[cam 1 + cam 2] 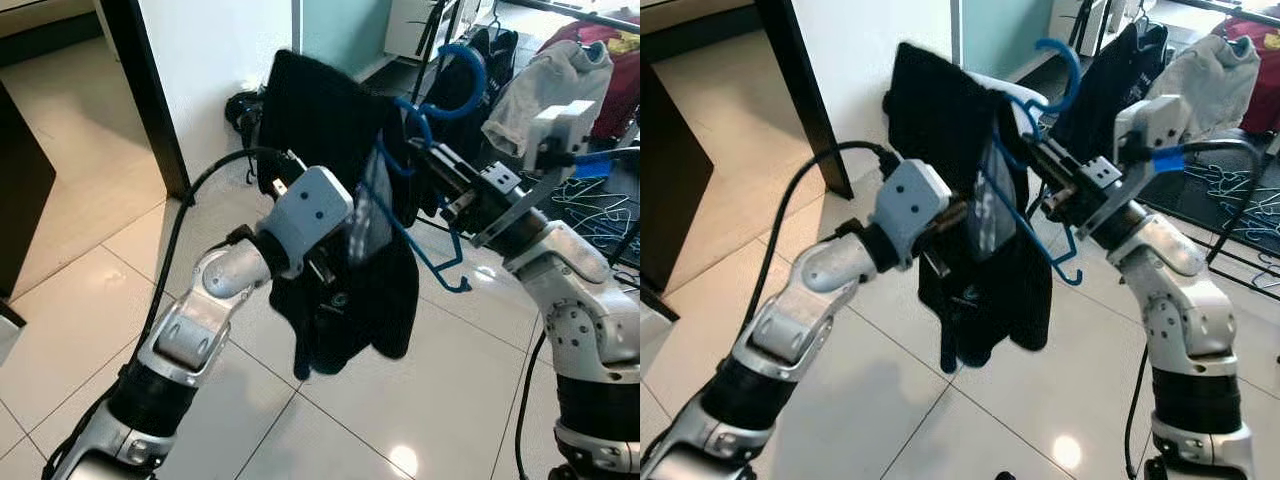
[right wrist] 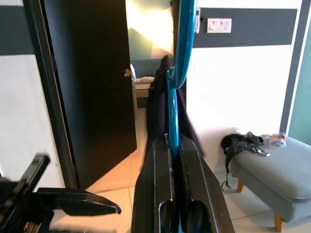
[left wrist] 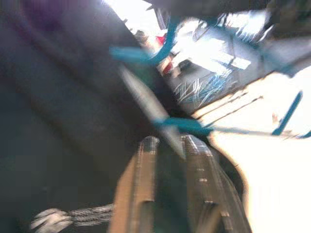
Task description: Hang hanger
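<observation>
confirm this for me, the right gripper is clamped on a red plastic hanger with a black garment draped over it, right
Not quite: the plastic hanger is blue, not red. The right wrist view shows it, with the right gripper shut on its neck. The black garment does drape over it.

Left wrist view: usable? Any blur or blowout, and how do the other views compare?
Left wrist view: smeared by motion blur, floor blown out white at one side, blue plastic hanger soft, black garment a dark mass. Right wrist view: sharp, right gripper shut on the hanger, even light. Eye views: clear, small ceiling-light glare on the glossy floor tiles.
</observation>
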You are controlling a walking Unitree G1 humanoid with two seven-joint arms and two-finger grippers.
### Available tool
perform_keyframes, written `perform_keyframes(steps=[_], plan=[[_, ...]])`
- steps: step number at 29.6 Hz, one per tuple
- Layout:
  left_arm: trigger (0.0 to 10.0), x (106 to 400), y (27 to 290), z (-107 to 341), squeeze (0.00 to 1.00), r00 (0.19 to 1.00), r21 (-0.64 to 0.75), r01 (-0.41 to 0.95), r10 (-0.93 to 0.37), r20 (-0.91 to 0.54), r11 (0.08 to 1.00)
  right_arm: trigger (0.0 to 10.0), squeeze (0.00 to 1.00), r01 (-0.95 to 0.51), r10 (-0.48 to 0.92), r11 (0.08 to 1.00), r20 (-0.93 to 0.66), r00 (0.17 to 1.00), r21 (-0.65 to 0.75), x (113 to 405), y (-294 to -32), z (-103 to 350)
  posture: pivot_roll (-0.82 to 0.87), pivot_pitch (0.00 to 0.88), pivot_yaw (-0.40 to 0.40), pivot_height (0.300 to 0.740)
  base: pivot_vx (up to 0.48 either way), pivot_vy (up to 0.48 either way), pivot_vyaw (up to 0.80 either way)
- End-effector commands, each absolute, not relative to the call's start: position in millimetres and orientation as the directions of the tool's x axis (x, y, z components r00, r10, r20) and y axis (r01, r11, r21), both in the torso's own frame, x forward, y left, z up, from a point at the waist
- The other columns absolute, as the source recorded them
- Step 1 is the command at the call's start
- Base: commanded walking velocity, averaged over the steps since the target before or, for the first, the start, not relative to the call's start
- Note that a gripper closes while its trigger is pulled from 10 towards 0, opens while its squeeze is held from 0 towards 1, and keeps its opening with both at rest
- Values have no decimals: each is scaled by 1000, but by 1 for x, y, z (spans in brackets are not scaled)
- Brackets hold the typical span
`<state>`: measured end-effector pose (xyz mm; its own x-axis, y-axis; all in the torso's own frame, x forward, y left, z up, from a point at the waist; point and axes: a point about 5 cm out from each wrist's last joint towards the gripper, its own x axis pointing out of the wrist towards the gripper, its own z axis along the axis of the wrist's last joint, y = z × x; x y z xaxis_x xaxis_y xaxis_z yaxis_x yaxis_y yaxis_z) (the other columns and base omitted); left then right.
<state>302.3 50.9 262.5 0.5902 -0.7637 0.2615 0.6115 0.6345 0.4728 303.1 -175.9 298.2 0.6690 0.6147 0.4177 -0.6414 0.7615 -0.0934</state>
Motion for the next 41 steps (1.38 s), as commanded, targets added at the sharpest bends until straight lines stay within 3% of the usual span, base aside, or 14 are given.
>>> perform_keyframes(steps=[1,4,8,13,17,21,23,24,25,26,29,33,35,41], plan=[[10000,296,45,265,1000,546,430,666,-791,276,609,10000,0,-647,610,755,479,631,-109,298,-177,309,-9,150,-12,740,0,0,0],[10000,292,41,273,1000,503,357,720,-802,322,595,10000,0,-651,610,751,489,623,-107,298,-177,310,-11,147,-11,740,0,0,0],[10000,294,43,279,1000,504,333,718,-787,356,611,10000,0,-655,611,748,493,620,-103,297,-178,310,-11,145,-9,740,0,0,0],[10000,314,89,324,1000,559,328,603,-679,476,727,10000,0,-710,712,683,374,595,-170,287,-188,292,-6,143,-13,740,0,0,0],[10000,317,120,352,1000,553,366,552,-657,512,749,10000,0,-741,757,646,282,590,-182,279,-201,279,-2,139,-14,740,0,0,0],[10000,314,139,372,1000,515,449,542,-703,490,710,10000,0,-797,819,572,186,542,-194,266,-209,267,-1,138,-14,740,0,0,0],[10000,312,138,372,1000,487,499,563,-753,444,659,10000,0,-816,839,544,156,522,-195,262,-210,263,4,127,-8,740,0,0,0],[10000,309,135,369,1000,449,545,600,-811,375,585,10000,0,-830,853,521,137,503,-196,259,-210,261,3,125,-5,740,0,0,0],[10000,301,123,353,0,328,623,690,-927,182,367,10000,0,-848,872,489,120,474,-203,258,-207,261,3,117,-2,740,0,0,0],[10000,296,117,346,0,266,618,735,-957,117,279,10000,0,-858,882,472,120,456,-204,257,-203,261,5,110,1,740,0,0,0],[10000,293,114,342,0,223,605,764,-971,80,225,10000,0,-866,889,457,121,441,-205,257,-200,261,8,101,5,740,0,0,0],[10000,287,104,325,0,126,578,813,-990,-61,67,10000,0,-886,913,408,120,390,-219,255,-189,261,9,94,14,740,0,0,0],[10000,293,102,312,0,130,588,809,-975,-178,1,10000,0,-895,924,382,121,363,-230,255,-182,262,7,95,17,740,0,0,0],[10000,304,108,305,0,189,612,790,-940,-285,-27,10000,0,-902,934,356,121,336,-245,253,-178,265,9,96,20,740,0,0,0]])
